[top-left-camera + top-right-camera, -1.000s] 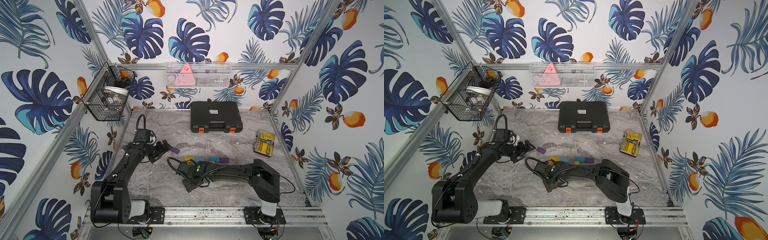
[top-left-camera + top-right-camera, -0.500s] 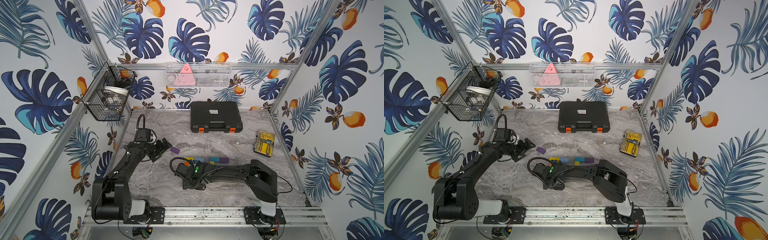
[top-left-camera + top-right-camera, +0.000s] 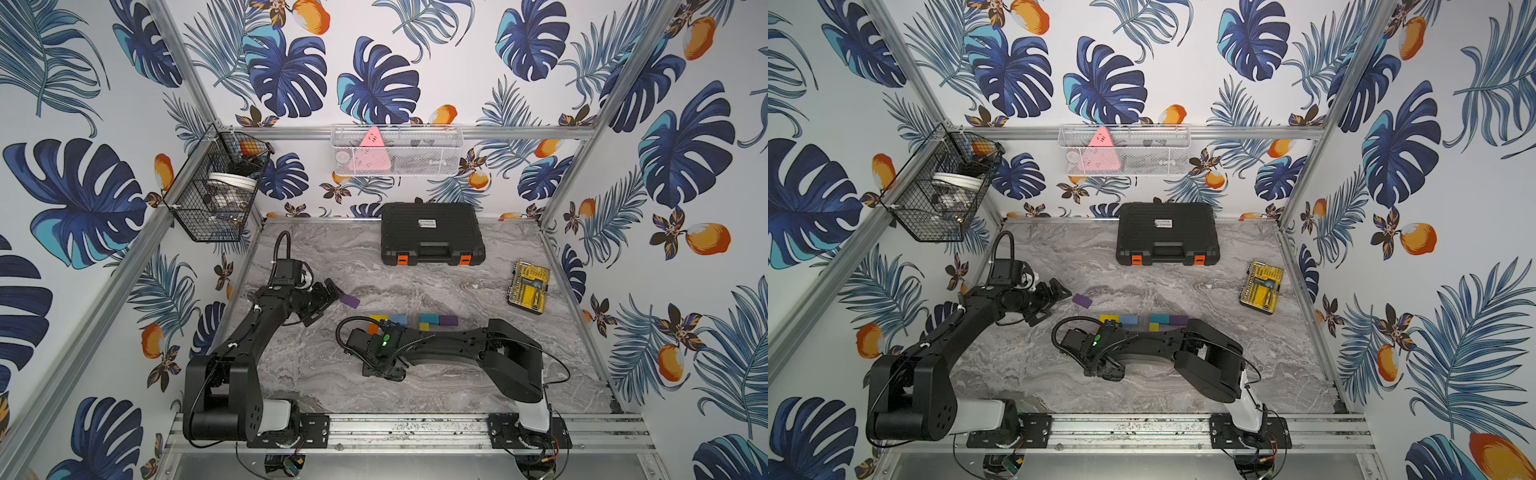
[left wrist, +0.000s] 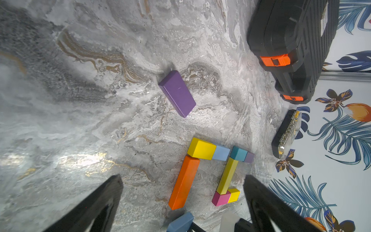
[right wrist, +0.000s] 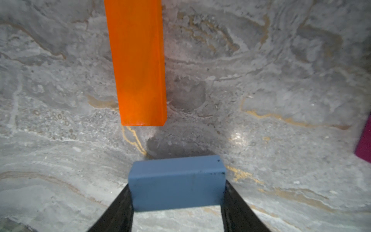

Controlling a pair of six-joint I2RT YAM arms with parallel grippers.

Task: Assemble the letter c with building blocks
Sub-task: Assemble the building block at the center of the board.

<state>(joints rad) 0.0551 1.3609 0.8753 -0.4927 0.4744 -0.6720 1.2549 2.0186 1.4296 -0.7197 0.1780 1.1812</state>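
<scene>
Presently right gripper (image 5: pixel 176 197) pinches a blue block (image 5: pixel 176 178), seemingly near the orange block (image 5: pixel 138 60).

Building blocks (image 3: pixel 428 320) cluster midway across the desk (image 3: pixel 374 257); a lone block (image 3: pixel 350 301) lies left and slightly farther, tool case (image 3: pixel 432 232) far behind, drill-bit case (image 3: pixel 528 287) right.

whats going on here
Coloured blocks are being laid out on a marble table to form a letter c. The right gripper is clamped on a blue block just off one end of the long orange block, whose other end meets a yellow block. The left gripper is wide open and holds nothing, beside a loose purple block.
</scene>
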